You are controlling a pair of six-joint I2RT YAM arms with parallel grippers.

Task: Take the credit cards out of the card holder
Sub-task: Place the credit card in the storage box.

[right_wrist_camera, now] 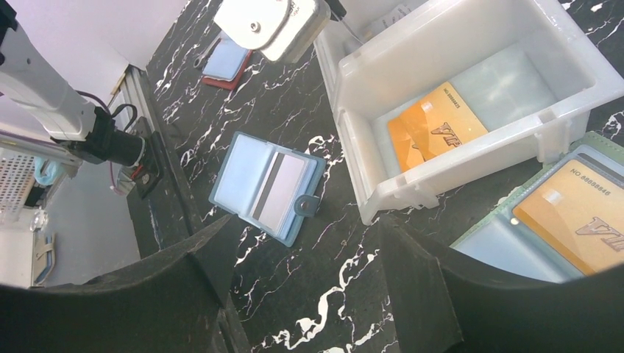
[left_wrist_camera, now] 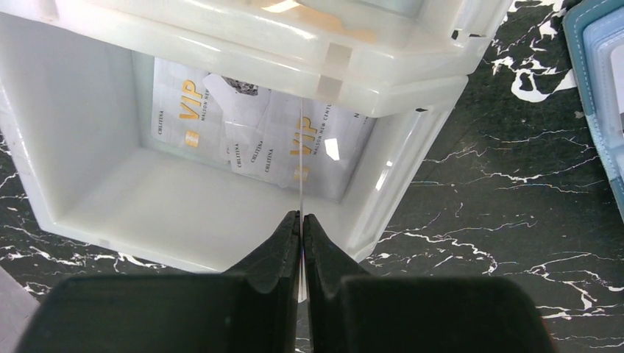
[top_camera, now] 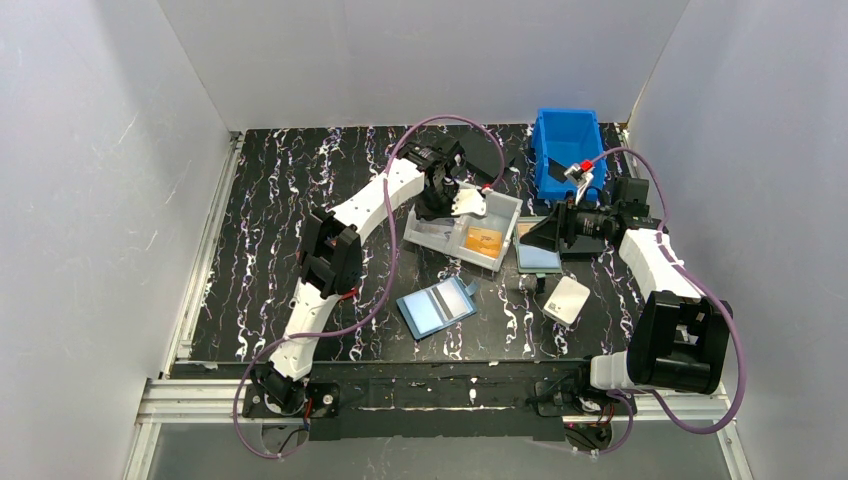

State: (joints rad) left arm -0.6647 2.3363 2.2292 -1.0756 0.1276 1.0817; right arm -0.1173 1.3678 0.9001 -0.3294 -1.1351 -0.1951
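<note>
- left gripper [left_wrist_camera: 302, 218] pinching credit card [left_wrist_camera: 302, 147] edge-on above white bin [left_wrist_camera: 88, 206]
- right gripper [right_wrist_camera: 305, 235] spread wide, empty, over counter [top_camera: 270, 250]
- card holder [top_camera: 437, 307] unfolded flat

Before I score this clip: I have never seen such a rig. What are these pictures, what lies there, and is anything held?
Two white robot arms with two-finger grippers. One picture looks down from above; the other two come from wrist cameras. On the black marbled table lie an open light-blue bifold card holder with one striped card inside, a white two-compartment plastic bin, a blue crate and a teal holder showing an orange card. The left gripper is shut on a thin pale card, seen edge-on, above pale cards in the bin. The right gripper is open, empty.
</note>
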